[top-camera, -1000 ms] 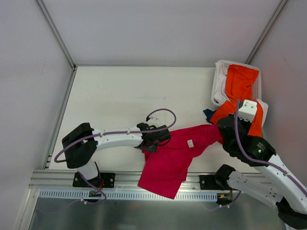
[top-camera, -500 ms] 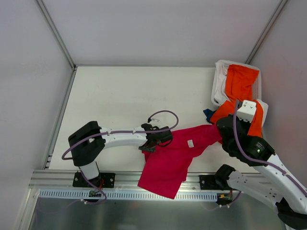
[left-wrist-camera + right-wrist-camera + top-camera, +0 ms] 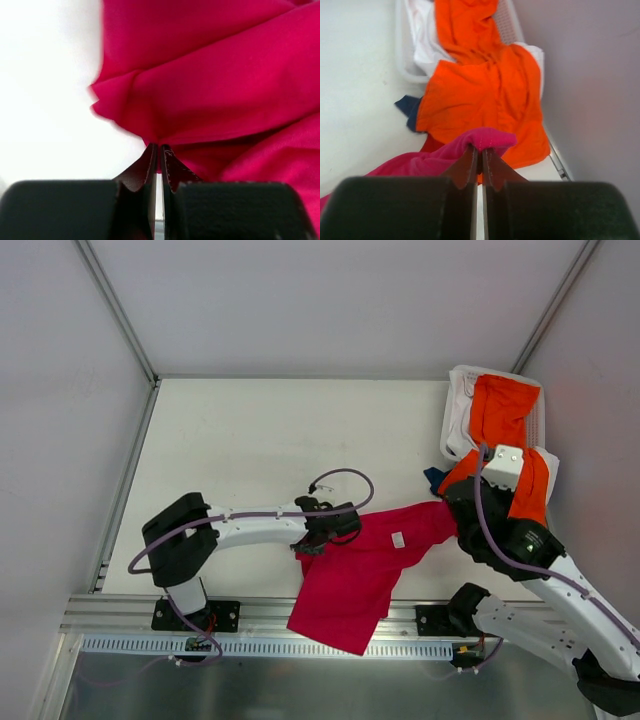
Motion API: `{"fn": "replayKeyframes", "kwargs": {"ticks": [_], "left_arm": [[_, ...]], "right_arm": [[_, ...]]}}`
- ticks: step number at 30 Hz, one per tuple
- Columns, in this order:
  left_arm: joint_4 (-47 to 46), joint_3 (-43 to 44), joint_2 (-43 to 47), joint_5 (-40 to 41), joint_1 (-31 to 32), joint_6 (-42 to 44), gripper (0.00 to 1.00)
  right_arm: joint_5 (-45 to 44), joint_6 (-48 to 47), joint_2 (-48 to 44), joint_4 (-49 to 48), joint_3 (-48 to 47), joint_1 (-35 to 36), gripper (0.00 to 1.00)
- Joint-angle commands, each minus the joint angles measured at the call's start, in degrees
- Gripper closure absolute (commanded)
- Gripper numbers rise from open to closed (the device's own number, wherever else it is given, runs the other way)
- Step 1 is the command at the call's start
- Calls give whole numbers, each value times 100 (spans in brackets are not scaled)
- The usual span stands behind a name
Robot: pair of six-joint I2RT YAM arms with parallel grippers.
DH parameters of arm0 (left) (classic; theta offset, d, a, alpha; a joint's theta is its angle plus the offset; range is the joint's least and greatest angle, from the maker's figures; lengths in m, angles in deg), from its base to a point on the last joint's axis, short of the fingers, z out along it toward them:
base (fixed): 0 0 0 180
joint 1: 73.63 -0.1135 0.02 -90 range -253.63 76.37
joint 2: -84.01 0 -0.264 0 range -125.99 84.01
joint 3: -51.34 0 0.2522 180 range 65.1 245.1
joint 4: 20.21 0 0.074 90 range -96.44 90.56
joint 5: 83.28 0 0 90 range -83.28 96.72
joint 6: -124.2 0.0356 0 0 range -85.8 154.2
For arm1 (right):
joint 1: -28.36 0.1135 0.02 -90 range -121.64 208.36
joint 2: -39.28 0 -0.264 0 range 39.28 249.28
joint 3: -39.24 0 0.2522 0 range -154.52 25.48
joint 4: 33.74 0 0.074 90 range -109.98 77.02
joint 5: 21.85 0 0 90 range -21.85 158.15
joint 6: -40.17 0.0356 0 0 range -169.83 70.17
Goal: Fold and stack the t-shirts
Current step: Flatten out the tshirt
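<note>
The crimson t-shirt [image 3: 365,565] lies crumpled at the table's near edge, its lower part hanging over the front rail. My left gripper [image 3: 312,543] is shut on the shirt's left edge [image 3: 150,127], cloth pinched between its fingertips. At the shirt's right end [image 3: 487,137], my right gripper [image 3: 455,508] is shut on a fold of the same cloth. The orange t-shirt [image 3: 500,430] drapes out of the white basket [image 3: 458,410] at the far right and spreads onto the table [image 3: 485,95] just beyond the right gripper.
White walls enclose the table on three sides. A dark blue cloth [image 3: 433,478] peeks out beside the basket. White fabric [image 3: 427,45] lies in the basket under the orange shirt. The metal rail [image 3: 250,615] runs along the front edge.
The left gripper has closed on the crimson shirt's edge. The right arm has shifted slightly left, still holding the shirt.
</note>
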Motion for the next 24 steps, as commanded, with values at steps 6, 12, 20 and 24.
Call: {"fn": "replayKeyframes", "kwargs": {"ticks": [6, 12, 20, 24], "left_arm": [[2905, 2519, 1893, 2266, -2, 857, 100], [3499, 4058, 2387, 2936, -2, 1806, 100], [4150, 6191, 2519, 3815, -2, 2859, 100], [3351, 6721, 2932, 3553, -2, 3678, 100]], "right_arm": [[2829, -1411, 621, -1227, -1371, -30, 99], [3858, -1782, 1114, -1174, -2499, -21, 100], [4010, -2432, 1282, -1165, -3895, -21, 99], [4298, -2844, 1124, -1489, -4214, -21, 100]]}}
